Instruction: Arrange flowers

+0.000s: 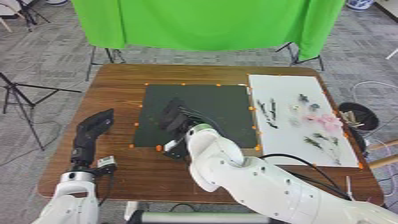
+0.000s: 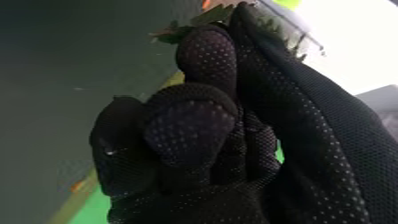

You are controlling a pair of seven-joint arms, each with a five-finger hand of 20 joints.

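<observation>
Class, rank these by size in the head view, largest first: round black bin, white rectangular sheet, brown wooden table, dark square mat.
Brown wooden table
Dark square mat and white rectangular sheet: too alike to rank
Round black bin

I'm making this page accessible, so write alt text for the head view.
A robot's black-gloved right hand is over a dark mat on a brown wooden table, its left hand beside the mat. To the right, pink flowers, leafy green sprigs and dark twigs lie on a white sheet.
</observation>
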